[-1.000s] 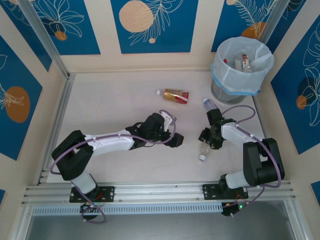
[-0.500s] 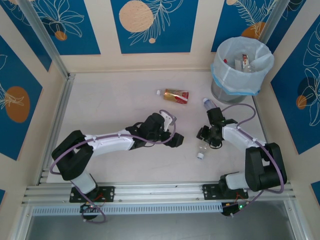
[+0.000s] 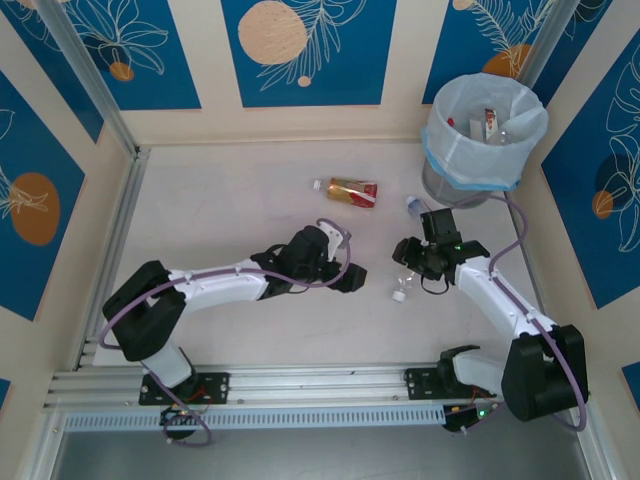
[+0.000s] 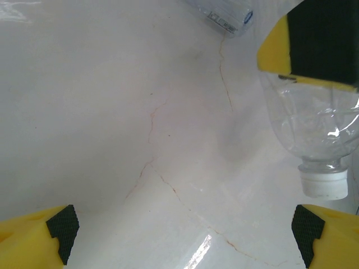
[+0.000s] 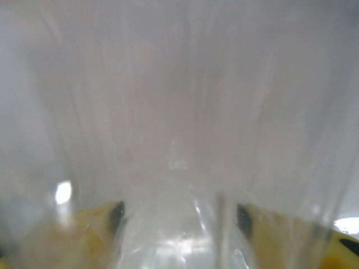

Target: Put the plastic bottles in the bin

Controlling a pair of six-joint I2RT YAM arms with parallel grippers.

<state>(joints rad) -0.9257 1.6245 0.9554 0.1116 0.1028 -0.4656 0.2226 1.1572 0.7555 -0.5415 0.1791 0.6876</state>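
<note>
Bottles (image 3: pixel 489 122) lie inside the bin (image 3: pixel 445 150) at the far right corner of the bench (image 3: pixel 220 200), and three more are outside it. My right jaws are closed on the body of a clear bottle (image 3: pixel 400 290), its white cap (image 4: pixel 324 182) pointing down and toward the near edge. I cannot tell whether it clears the bench. In my right wrist view both yellow fingers (image 5: pixel 115 216) show through the plastic, one at either side. My left jaws stand wide open with nothing between them, low over the bench just left of that bottle, black pads (image 4: pixel 61 230) well apart. A gold bottle (image 3: pixel 350 190) lies on its side farther back, mid-bench. A blue-capped bottle (image 3: pixel 414 205) lies just behind my right wrist, between it and the bin.
</note>
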